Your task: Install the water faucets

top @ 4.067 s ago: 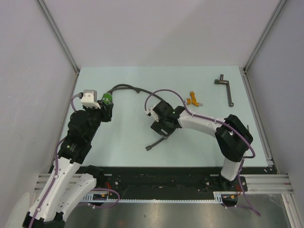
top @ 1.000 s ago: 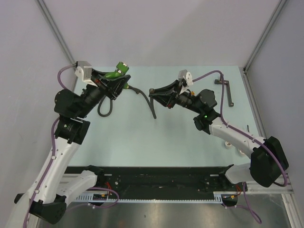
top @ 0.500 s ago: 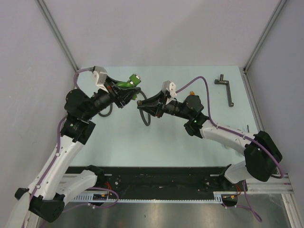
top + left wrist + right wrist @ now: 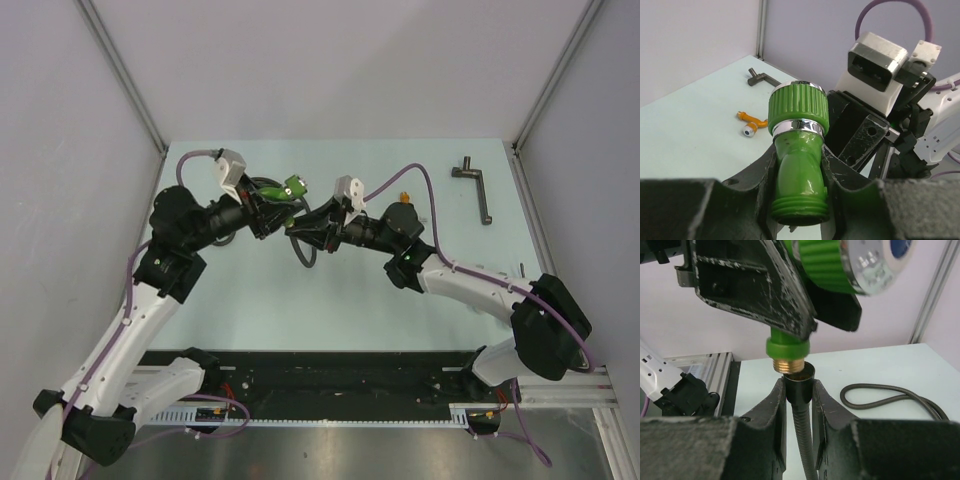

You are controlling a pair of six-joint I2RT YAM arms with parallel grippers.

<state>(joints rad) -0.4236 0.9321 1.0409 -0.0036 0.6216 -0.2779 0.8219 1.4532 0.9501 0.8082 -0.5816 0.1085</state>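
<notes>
My left gripper (image 4: 279,198) (image 4: 799,167) is shut on the body of the bright green faucet (image 4: 292,186) (image 4: 798,150), held up in the air. My right gripper (image 4: 299,226) (image 4: 799,390) is shut on the black end nut (image 4: 800,384) of the dark ribbed hose (image 4: 306,250) (image 4: 890,395). In the right wrist view the green faucet's (image 4: 788,347) brass thread (image 4: 788,365) sits just above the nut's open mouth, about touching its rim. The orange faucet (image 4: 751,122) (image 4: 404,196) lies on the table behind the right arm.
A dark metal crank-shaped bar (image 4: 476,186) (image 4: 761,78) lies at the back right of the pale green table (image 4: 250,290). The hose's loop (image 4: 262,184) rests behind the left gripper. Grey walls close in the table on three sides.
Both arms have drawn together over the table's middle: the left carried the green faucet rightward, the right carried the hose end leftward, until thread and nut met.
</notes>
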